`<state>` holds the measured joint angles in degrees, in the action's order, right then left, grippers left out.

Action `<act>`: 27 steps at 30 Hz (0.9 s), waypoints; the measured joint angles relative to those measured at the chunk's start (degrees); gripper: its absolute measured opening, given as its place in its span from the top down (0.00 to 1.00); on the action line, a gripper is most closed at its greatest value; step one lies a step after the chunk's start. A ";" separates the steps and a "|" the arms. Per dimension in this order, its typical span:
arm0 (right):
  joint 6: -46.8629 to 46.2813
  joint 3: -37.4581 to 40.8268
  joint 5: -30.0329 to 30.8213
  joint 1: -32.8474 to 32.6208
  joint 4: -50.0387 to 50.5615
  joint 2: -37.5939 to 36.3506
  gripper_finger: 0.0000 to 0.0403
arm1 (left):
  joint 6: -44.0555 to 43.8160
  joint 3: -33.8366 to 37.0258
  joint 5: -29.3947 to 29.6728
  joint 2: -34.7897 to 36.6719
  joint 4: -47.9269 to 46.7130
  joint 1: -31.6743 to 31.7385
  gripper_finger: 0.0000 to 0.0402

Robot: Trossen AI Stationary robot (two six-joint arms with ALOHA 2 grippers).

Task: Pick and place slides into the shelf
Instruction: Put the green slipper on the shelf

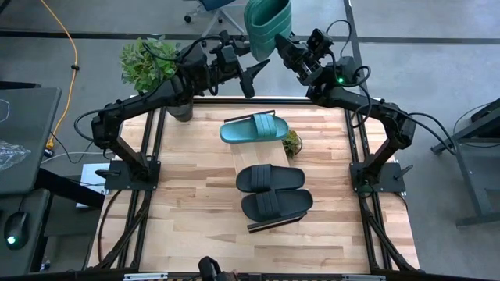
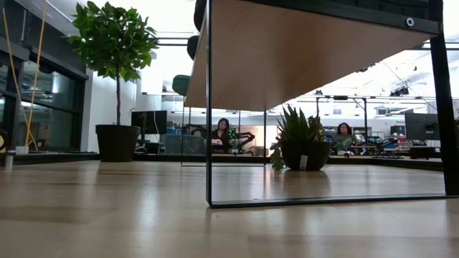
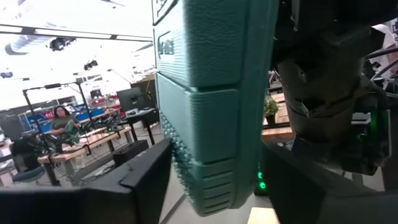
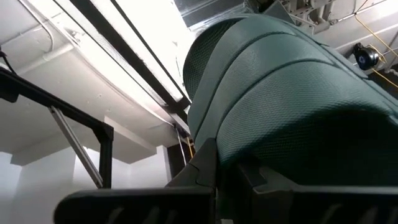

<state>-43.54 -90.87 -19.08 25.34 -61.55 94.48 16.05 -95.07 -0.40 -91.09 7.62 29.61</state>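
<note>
A teal slide [image 1: 268, 23] is held high over the table's far edge, its ribbed strap [image 4: 280, 93] filling the right wrist view. My right gripper [image 1: 281, 47] is shut on it. My left gripper [image 1: 254, 74] is open just left of it and faces its treaded sole [image 3: 211, 124]; no touch shows. The light-wood shelf [image 1: 244, 154] stands mid-table on a thin dark frame [image 2: 209, 107]. On it lie the other teal slide [image 1: 254, 129] and two black slides [image 1: 271, 178] [image 1: 277, 204], soles down. My right gripper holds the teal slide at its lower end [image 1: 275, 40], slanting up from the table's right. One finger [image 4: 205, 168] lies against the slide just below the strap; the gripper hides the rest of the hold. The slide stands on end above the fingers, lifted clear.
A small potted plant [image 1: 292, 143] sits against the shelf's right side. A larger plant [image 1: 148, 66] stands at the far left corner. Bare tabletop [image 1: 187, 203] lies left of the shelf. Seated people [image 2: 224, 132] show in the room beyond.
</note>
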 joint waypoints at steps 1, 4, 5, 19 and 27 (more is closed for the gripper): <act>-0.01 0.00 -0.01 0.00 -0.15 0.00 1.00 | 0.00 0.00 0.04 0.00 0.00 0.00 0.47; 0.02 0.00 -0.01 0.00 -0.84 0.00 1.00 | 0.00 0.00 0.11 0.00 0.06 0.00 0.58; 0.04 0.00 0.01 0.00 -0.89 0.00 1.00 | 0.04 0.00 0.25 0.00 0.08 0.02 0.61; -0.60 0.04 -0.45 0.00 -1.74 0.04 1.00 | 0.18 -0.09 3.96 0.09 0.20 0.04 0.79; -0.74 0.04 -0.99 0.15 -1.24 0.04 0.90 | 0.18 -0.09 5.49 0.07 0.09 0.03 0.83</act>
<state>-44.28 -90.83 -20.07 25.50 -62.78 94.52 16.23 -95.15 5.09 -91.02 7.70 29.64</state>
